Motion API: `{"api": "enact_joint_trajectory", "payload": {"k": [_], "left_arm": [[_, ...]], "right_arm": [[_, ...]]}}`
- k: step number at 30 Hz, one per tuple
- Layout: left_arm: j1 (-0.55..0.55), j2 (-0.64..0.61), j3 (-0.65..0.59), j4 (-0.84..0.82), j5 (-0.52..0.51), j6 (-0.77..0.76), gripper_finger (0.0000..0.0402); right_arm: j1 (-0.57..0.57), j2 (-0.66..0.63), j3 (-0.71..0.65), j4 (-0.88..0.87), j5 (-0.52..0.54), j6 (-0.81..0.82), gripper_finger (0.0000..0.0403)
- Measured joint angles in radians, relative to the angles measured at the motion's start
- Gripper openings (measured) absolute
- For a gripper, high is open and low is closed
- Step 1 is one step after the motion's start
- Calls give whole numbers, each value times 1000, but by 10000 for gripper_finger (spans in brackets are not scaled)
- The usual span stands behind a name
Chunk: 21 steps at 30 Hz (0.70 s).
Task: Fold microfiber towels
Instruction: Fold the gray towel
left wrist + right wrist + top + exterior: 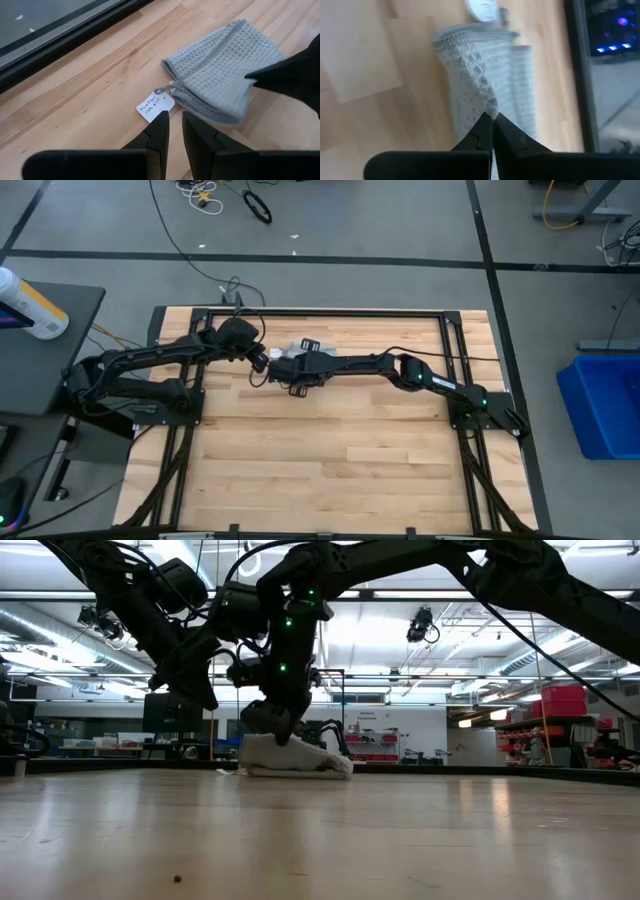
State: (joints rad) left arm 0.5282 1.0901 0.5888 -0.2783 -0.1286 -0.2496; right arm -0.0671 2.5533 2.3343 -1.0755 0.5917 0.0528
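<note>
Right gripper (492,125), at the frame's bottom centre, is pinched closed on the folded towel (485,75); left gripper (175,127) hovers nearby, slightly parted, empty.

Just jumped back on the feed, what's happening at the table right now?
The right gripper is shut on a pinched-up ridge of the grey-blue microfiber towel, which lies already folded into a small bundle near the far edge of the wooden table. The left gripper hovers just beside the towel, over its white tag, fingers only slightly apart and holding nothing. Both arms meet over the towel at the table's far middle.
</note>
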Motion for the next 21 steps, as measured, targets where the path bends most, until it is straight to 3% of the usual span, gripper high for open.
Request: {"api": "enact_joint_trajectory", "payload": {"k": [15,21], "left_arm": [[0,-1,0,-12,-37,-8,39],[0,-1,0,-49,-56,-33,36]], "right_arm": [[-22,-33,0,-27,168,89,0],[-36,-33,0,-19,131,140,0]]}}
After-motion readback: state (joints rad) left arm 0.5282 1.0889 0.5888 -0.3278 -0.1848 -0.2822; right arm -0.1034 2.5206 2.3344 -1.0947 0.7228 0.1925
